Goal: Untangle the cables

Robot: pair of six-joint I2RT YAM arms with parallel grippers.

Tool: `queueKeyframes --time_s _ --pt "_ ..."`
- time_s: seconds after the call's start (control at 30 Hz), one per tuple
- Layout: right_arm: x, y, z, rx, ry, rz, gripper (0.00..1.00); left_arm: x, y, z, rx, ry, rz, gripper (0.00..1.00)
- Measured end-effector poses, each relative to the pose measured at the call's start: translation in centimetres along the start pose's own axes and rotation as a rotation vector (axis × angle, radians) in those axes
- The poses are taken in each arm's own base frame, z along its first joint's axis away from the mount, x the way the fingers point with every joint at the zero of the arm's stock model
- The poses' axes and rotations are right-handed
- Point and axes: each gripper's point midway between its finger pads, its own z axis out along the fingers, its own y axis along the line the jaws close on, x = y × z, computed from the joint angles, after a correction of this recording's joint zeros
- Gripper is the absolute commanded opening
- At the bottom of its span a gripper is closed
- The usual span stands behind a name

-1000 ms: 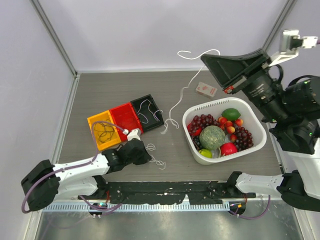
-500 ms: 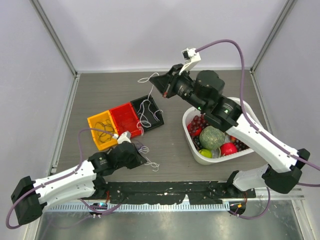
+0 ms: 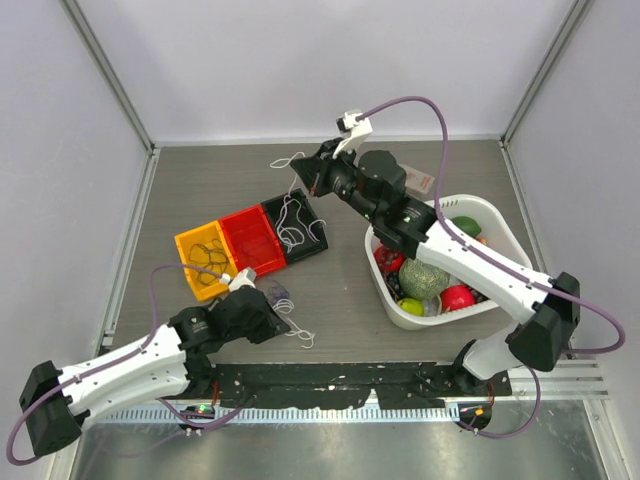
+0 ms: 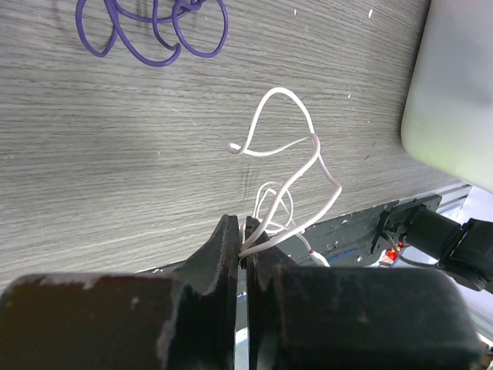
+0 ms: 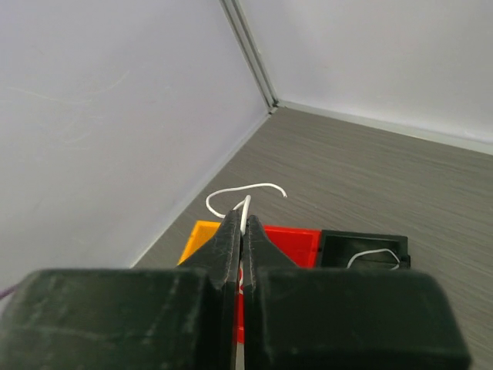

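Left claw [image 4: 245, 231] is clenched on a white cord [image 4: 296, 166] looping low over the tabletop [image 4: 115, 154], with a purple cord [image 4: 154, 35] loose beyond. Right claw [image 5: 243, 223] pinches a second cord [image 5: 246, 187] held above the black bin [image 5: 362, 236]. This looks like the sorting step; next, lower that cord into the bin and let go.

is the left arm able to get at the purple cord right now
Reach looks fine: the purple cord lies uncovered just beyond the left gripper. But that gripper is shut on a white cord, so probably not until it lets go.
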Motion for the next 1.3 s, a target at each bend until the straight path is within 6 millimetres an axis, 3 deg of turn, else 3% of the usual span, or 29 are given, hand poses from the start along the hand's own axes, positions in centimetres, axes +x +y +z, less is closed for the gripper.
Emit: queueKeyframes --time_s 0.2,0.53,0.7,0.8,0.97,1.03,1.3 --pt "6.7 -4.2 2.4 0.068 0.098 -0.042 0.01 0.1 -0.4 -0.7 0.009 0.011 -0.011 0.01" --pt "21.1 -9.9 6.6 0.168 0.443 -0.138 0.01 -1.5 -4.7 -4.2 0.122 -0.016 -0.023 0.01" --pt "24.8 -11.2 6.8 0.212 0.587 -0.143 0.04 -2.4 -4.8 -5.8 0.135 -0.054 -0.032 0.01" --pt "25.6 -11.6 6.0 0.24 0.656 -0.144 0.14 -3.2 -4.9 -7.0 0.139 -0.091 -0.04 0.0" --pt "25.4 -11.5 6.8 0.261 0.717 -0.145 0.5 -4.7 -5.4 -9.2 0.152 -0.155 -0.043 0.0" --pt "24.9 -11.2 6.9 0.262 0.729 -0.143 0.59 -5.0 -5.3 -9.6 0.135 -0.167 -0.037 0.0" --pt "21.4 -9.8 6.0 0.266 0.743 -0.145 0.71 -5.4 -4.3 -8.1 0.009 -0.164 0.005 0.0"
